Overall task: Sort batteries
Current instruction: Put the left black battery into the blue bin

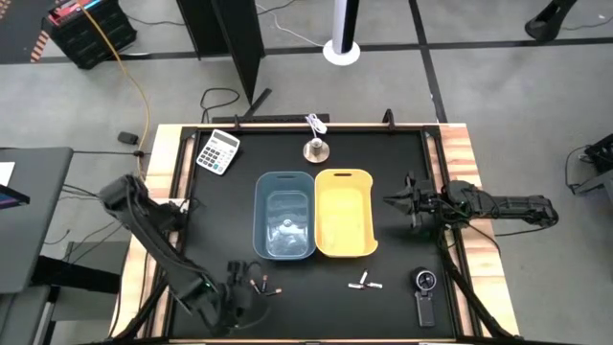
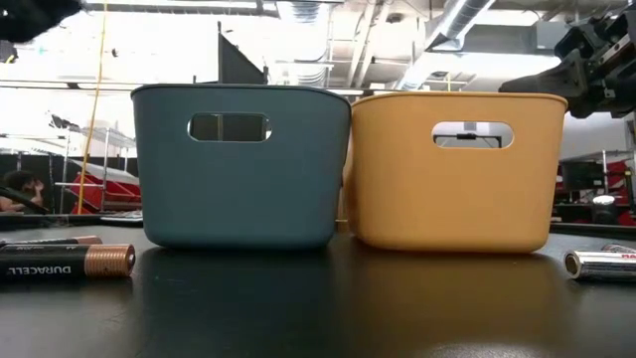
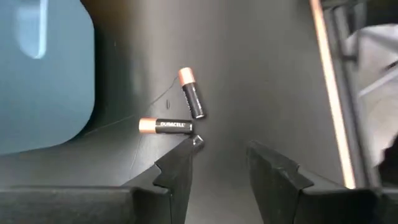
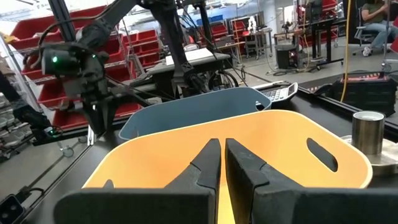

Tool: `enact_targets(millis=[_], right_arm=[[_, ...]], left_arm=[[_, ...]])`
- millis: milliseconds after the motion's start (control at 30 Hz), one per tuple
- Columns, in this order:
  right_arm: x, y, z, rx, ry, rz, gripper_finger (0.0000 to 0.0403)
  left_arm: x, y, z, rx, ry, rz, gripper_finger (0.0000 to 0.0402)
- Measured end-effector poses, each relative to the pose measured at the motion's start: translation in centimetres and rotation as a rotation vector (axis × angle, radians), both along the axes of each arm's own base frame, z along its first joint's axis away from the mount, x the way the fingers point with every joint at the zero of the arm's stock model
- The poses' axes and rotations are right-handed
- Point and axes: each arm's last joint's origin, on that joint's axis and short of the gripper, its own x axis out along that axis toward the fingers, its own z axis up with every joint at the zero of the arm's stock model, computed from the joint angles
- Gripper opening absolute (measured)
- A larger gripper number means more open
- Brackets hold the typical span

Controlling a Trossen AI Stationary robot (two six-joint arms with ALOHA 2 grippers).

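Three dark batteries with copper tips (image 3: 165, 126) (image 3: 192, 93) lie on the black table mat near its near edge, just left of the blue bin (image 1: 284, 216); the low view shows one as (image 2: 65, 262). My left gripper (image 3: 224, 146) (image 1: 236, 286) is open and low beside them, with one fingertip (image 3: 189, 149) just short of the nearest battery's dark end. Three white batteries (image 1: 364, 283) lie in front of the yellow bin (image 1: 345, 213); one shows in the low view (image 2: 601, 264). My right gripper (image 4: 222, 155) (image 1: 395, 201) is shut and empty, raised at the yellow bin's right rim.
The two bins stand side by side mid-table. A calculator (image 1: 217, 150) and a metal cylinder (image 1: 316, 149) sit toward the far edge. A black round-dialled gadget (image 1: 424, 292) lies near the right front corner. Bare mat lies between the two battery groups.
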Motion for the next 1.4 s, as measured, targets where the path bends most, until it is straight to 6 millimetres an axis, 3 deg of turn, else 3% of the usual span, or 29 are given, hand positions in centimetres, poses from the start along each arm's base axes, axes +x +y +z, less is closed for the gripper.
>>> enact_targets(millis=[167,367,1400], right_arm=[[0.0,0.0,0.0,0.000,-0.001,0.000,0.0043],[0.0,0.0,-0.1,0.012,0.010,0.001,0.0043],[0.0,0.0,-0.2,0.037,0.029,0.005,0.0043]], left_arm=[[0.8,0.1,-2.2,0.084,0.117,0.001,0.0143],[0.7,0.9,-2.8,0.092,0.184,0.008,0.0142],[1.0,2.9,-6.5,0.091,0.162,-0.060,0.0155]])
